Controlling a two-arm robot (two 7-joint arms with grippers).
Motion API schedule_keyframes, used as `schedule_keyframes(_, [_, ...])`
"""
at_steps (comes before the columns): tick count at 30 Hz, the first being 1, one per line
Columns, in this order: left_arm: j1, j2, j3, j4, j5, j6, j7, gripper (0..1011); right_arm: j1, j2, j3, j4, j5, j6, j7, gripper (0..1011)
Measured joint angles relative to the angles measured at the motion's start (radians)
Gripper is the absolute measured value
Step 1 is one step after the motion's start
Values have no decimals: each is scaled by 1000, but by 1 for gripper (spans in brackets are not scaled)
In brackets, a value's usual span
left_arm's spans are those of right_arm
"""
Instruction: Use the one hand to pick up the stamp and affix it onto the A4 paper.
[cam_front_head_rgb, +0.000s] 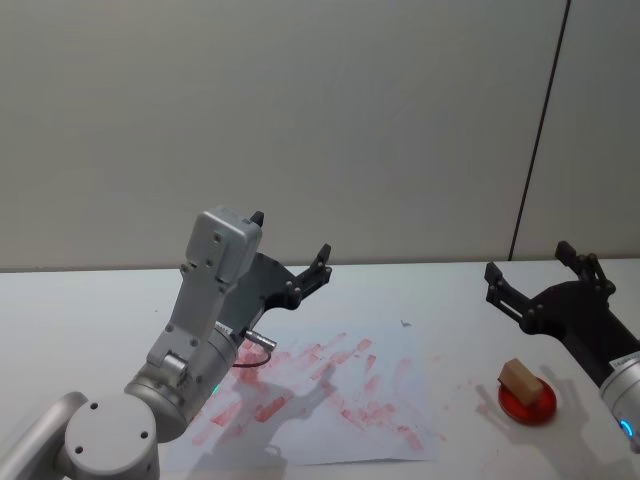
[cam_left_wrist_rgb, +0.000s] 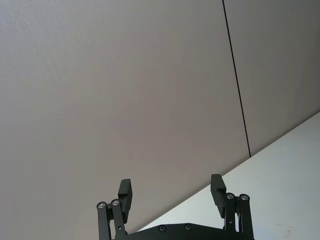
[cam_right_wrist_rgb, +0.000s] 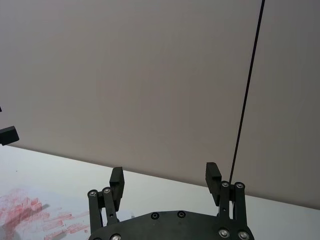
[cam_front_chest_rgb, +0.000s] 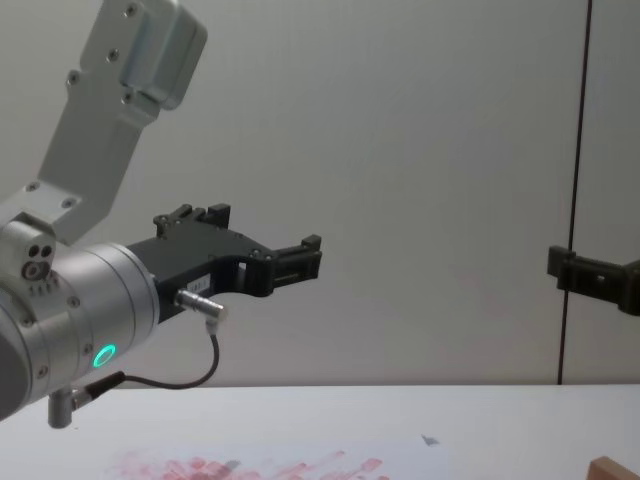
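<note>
The stamp (cam_front_head_rgb: 519, 378), a small light-brown wooden block, rests on a round red ink pad (cam_front_head_rgb: 528, 402) at the table's right; its corner (cam_front_chest_rgb: 611, 468) shows in the chest view. The A4 paper (cam_front_head_rgb: 330, 395) lies flat at the centre, covered with red prints (cam_front_chest_rgb: 250, 467); its edge (cam_right_wrist_rgb: 25, 215) also appears in the right wrist view. My right gripper (cam_front_head_rgb: 528, 258) (cam_right_wrist_rgb: 164, 174) (cam_front_chest_rgb: 565, 265) hovers open and holds nothing, above and behind the stamp. My left gripper (cam_front_head_rgb: 291, 235) (cam_left_wrist_rgb: 170, 186) (cam_front_chest_rgb: 300, 255) is raised open over the paper's left part.
White table (cam_front_head_rgb: 90, 300) in front of a plain grey wall with a dark vertical seam (cam_front_head_rgb: 540, 130). A small dark mark (cam_front_head_rgb: 405, 323) sits at the paper's far edge. The left arm carries a green light (cam_front_chest_rgb: 103, 355) and a looped cable (cam_front_chest_rgb: 190, 380).
</note>
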Motion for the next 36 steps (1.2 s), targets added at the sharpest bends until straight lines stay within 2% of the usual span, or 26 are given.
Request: schedule_keyframes(36, [0, 0, 0, 0, 0, 0, 0, 1001, 0, 0, 0, 0, -1, 0, 1, 1001])
